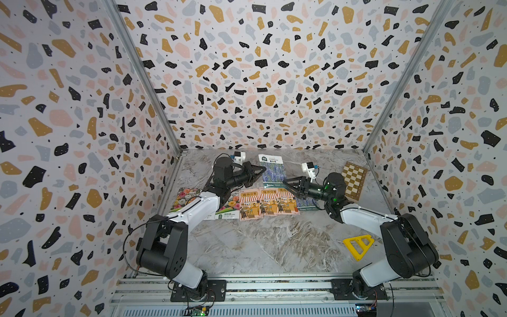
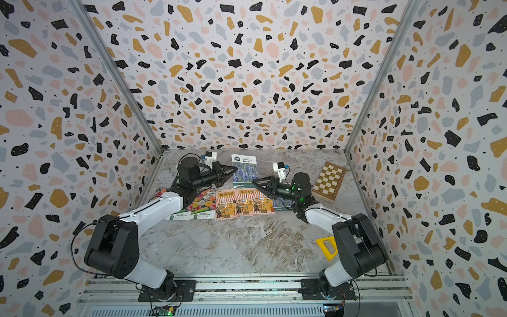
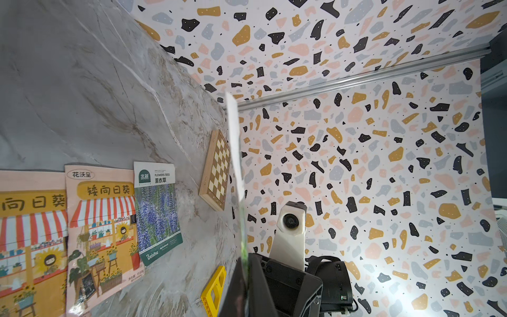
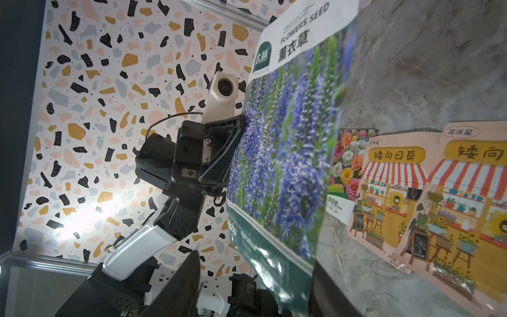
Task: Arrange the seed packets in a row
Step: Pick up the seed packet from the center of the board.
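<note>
- A yellow plastic triangular frame point(image 1: 356, 254) is lying nearest, on the grey marbled worktop point(image 1: 260, 241), well apart from the packets.
- Farther in, six seed packets are lying flat in a row across the worktop. Two glossy flower-photo packets point(image 1: 231, 205) are sitting at the left end (the left arm is covering much of them). Three pink-orange shop-awning packets point(image 1: 270, 202) are lying side by side in the middle, and a purple lavender packet point(image 1: 306, 205) is closing the right end.
- The right claw point(image 1: 288, 187) is hovering over the far edge of the row, near its right end, with its jaws standing apart. In the right wrist view its dark fingers point(image 4: 189, 285) are flanking the lower end of a second lavender packet without pinching it.
- That second lavender packet point(image 1: 271, 170), purple with a white label, is hanging raised off the worktop just behind the row, label end pointing toward the back wall.
- The left claw point(image 1: 262, 172) is clamping shut on this raised packet's left edge.
- A brown-and-cream wooden checkerboard point(image 1: 354, 179) is lying flat at the far right, near the side wall.
</note>
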### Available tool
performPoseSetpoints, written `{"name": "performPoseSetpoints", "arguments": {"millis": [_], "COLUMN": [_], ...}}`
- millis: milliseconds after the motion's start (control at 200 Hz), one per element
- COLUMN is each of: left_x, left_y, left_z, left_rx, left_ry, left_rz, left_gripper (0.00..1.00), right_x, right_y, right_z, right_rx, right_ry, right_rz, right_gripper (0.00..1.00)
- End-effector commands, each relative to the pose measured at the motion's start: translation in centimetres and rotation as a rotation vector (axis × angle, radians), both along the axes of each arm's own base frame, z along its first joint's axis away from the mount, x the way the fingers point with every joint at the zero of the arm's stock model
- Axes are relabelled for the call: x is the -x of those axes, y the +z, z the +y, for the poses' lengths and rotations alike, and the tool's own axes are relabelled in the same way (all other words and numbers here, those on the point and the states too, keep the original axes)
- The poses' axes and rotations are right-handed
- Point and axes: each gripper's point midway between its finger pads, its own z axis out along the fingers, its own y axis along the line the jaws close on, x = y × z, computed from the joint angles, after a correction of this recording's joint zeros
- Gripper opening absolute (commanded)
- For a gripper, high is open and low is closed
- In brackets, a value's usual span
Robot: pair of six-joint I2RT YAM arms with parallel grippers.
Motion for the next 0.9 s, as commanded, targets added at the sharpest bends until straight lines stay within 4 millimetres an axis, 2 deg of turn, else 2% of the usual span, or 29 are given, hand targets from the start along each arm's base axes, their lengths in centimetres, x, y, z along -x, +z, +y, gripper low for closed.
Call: {"name": "performPoseSetpoints", "arguments": {"millis": [0,295,360,400,481,576,716,781,896], "left_x": [0.6,1.6,1.8,1.9,2.1,2.7,3.7,4.2,4.7], "left_y": [1.7,0.7,0.1,-0.6,-2.9,-5.9,-8.9,-9.9,-10.4], "left_z": [0.2,0.3,0.3,0.5,1.1,2.6,5.5,6.9,8.8], "left_rx": [0.025,0.011,-0.003,-0.023,-0.099,-0.248,-0.455,-0.529,-0.612], "left_ry": [-0.01,-0.032,-0.037,-0.035,-0.025,-0.019,-0.02,-0.016,-0.012], "left_rz": [-0.075,-0.07,-0.056,-0.035,0.026,0.084,0.091,0.11,0.117], "left_gripper": [0.0,0.0,0.0,0.14,0.52,0.74,0.89,0.92,0.94], "right_x": [-0.3,-1.3,-1.7,-2.0,-2.8,-3.6,-4.3,-4.6,-5.0], "right_y": [1.9,0.8,0.2,-0.4,-1.8,-3.5,-5.7,-6.4,-8.0], "right_z": [-0.5,-0.6,-0.8,-1.2,-2.5,-5.0,-9.5,-11.8,-15.4], "right_rx": [-0.022,0.041,0.082,0.119,0.204,0.305,0.422,0.456,0.503], "right_ry": [-0.022,-0.033,-0.048,-0.064,-0.093,-0.12,-0.145,-0.172,-0.209], "right_rz": [-0.036,-0.015,-0.016,-0.019,-0.027,-0.044,-0.067,-0.069,-0.049], "right_gripper": [0.44,0.0,0.0,0.0,0.0,0.0,0.0,0.0,0.0]}}
